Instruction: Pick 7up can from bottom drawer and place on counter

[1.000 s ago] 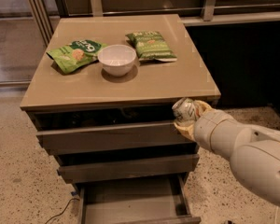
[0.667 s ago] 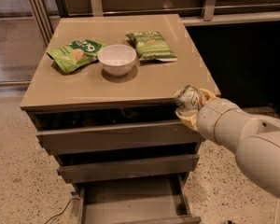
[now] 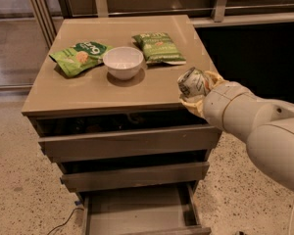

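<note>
Where the glossy tan counter (image 3: 112, 89) ends at its right edge near the front corner, the gripper (image 3: 197, 90) pinches the 7up can (image 3: 192, 83) between its tan fingers (image 3: 214, 77), one above and one below, at the end of a thick white arm (image 3: 255, 121) that enters from the right. The can is held at about counter height; whether it hangs over the top or just beside it cannot be told. It is tilted, its long axis running roughly left to right, with one round end facing left toward the counter and the other toward the wrist. Its silver-grey side bears greenish markings, but no word can be read. A white bowl (image 3: 123, 61) stands mid-counter between two green snack bags: the left bag (image 3: 80, 57) has white lettering too unclear to read, and the right bag (image 3: 158, 48) has print that is also illegible. Below the top are two upper drawers (image 3: 127, 143), grey-brown. The bottom drawer (image 3: 137, 212) is pulled out, showing a flat grey floor. The cabinet stands on a speckled stone floor (image 3: 19, 190), with a dark cable (image 3: 63, 222) at its lower left, and metal rails (image 3: 137, 11) and a dark wall panel (image 3: 255, 58) behind.
</note>
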You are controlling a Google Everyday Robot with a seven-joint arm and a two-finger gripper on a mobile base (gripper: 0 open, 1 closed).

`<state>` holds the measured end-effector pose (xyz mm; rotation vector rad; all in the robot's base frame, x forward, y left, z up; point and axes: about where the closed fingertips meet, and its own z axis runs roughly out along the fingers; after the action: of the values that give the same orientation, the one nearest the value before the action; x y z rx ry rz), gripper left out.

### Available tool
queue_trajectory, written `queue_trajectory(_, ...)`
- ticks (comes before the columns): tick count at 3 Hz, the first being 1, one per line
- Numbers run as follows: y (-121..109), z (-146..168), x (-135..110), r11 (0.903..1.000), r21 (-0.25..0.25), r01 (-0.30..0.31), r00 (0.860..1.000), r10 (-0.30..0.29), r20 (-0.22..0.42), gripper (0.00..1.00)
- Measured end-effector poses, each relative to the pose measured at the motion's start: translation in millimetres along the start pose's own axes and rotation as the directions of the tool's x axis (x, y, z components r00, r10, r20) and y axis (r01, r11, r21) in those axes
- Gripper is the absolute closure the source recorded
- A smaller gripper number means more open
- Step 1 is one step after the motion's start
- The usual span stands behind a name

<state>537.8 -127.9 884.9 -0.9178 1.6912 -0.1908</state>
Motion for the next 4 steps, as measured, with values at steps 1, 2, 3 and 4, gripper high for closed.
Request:
queue_trajectory(1,13,24,-13,0.9996,-0.028,-0.006,0.999,0.007,0.045,1.00)
queue_trajectory(2,30,49,-22,0.9984,-0.054,-0.017,0.994,0.023,0.110,1.00)
queue_trajectory(3,42,64,-40,0.9969,-0.078,-0.008,0.988,0.020,0.152,1.00)
queue_trajectory(4,38,64,-39,0.9976,-0.068,-0.013,0.988,0.024,0.151,1.00)
